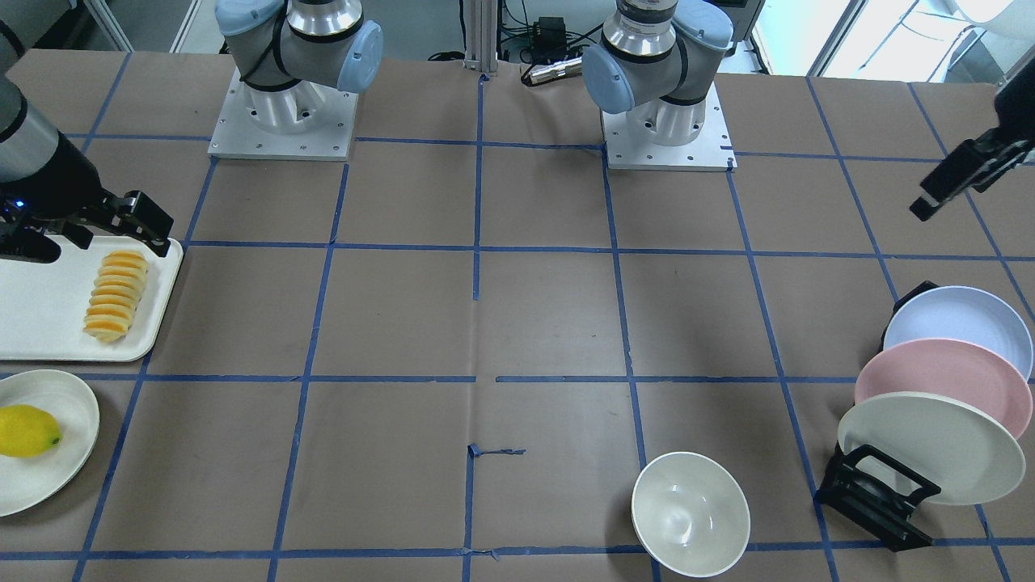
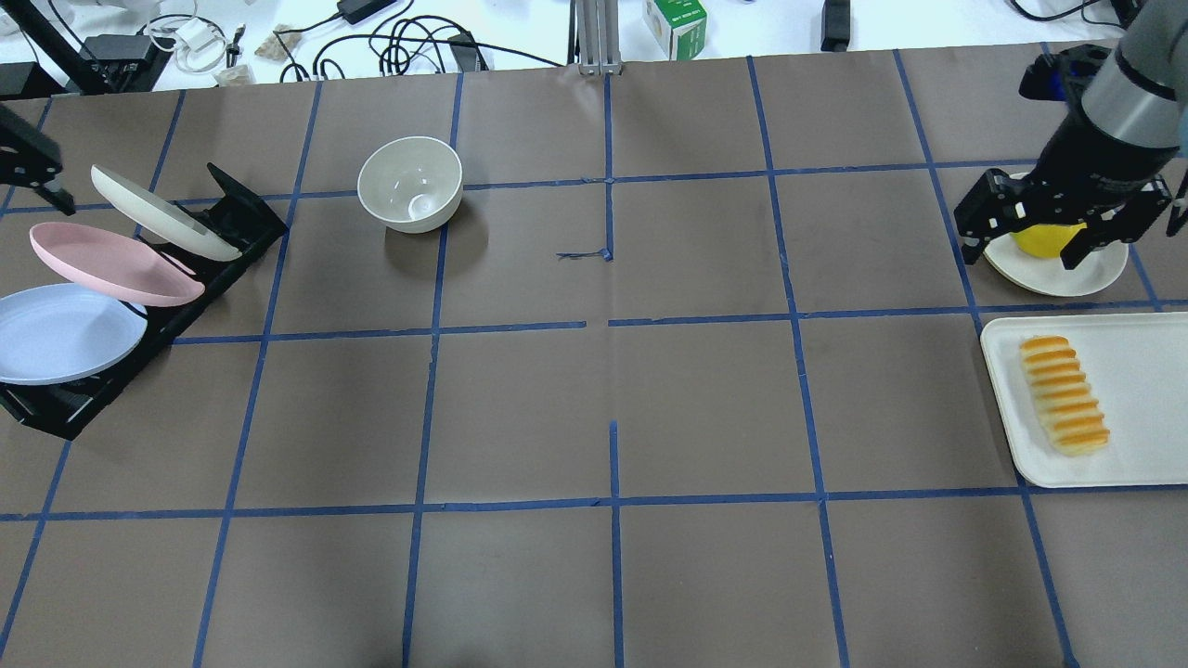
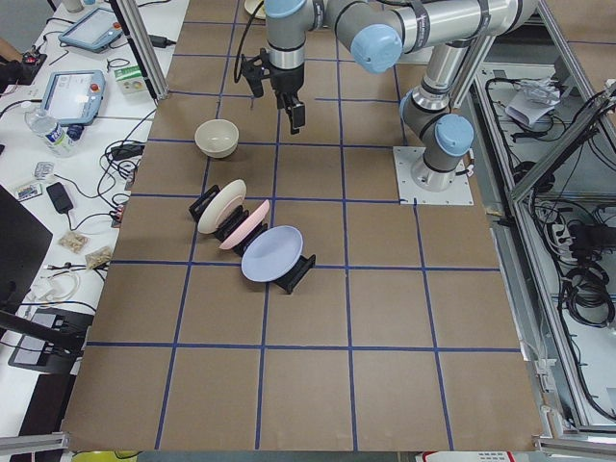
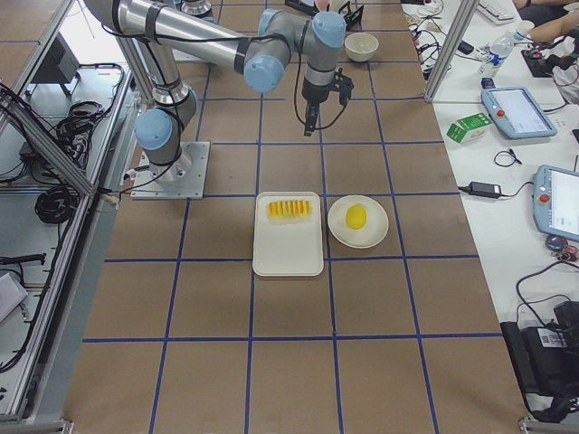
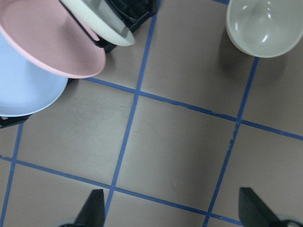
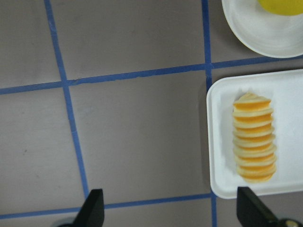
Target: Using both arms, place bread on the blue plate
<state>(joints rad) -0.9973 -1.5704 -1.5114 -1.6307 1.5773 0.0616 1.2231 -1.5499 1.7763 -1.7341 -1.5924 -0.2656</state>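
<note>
The bread (image 2: pixel 1065 394), a ridged loaf of pale slices with orange tops, lies on a white tray (image 2: pixel 1146 371) at the table's right end; it also shows in the right wrist view (image 6: pixel 254 137). My right gripper (image 2: pixel 1026 249) hovers open and empty beside the tray, over the bare table. The blue plate (image 2: pixel 56 332) leans in a black rack (image 2: pixel 237 218) at the left end, nearest slot to the robot; it also shows in the left wrist view (image 5: pixel 23 92). My left gripper (image 5: pixel 173 210) is open and empty, high above the table beside the rack.
A pink plate (image 2: pixel 111 263) and a cream-white plate (image 2: pixel 162 211) lean in the same rack. A cream bowl (image 2: pixel 410 183) stands to the right of the rack. A lemon (image 1: pixel 28 431) lies on a cream plate (image 1: pixel 77 404) next to the tray.
</note>
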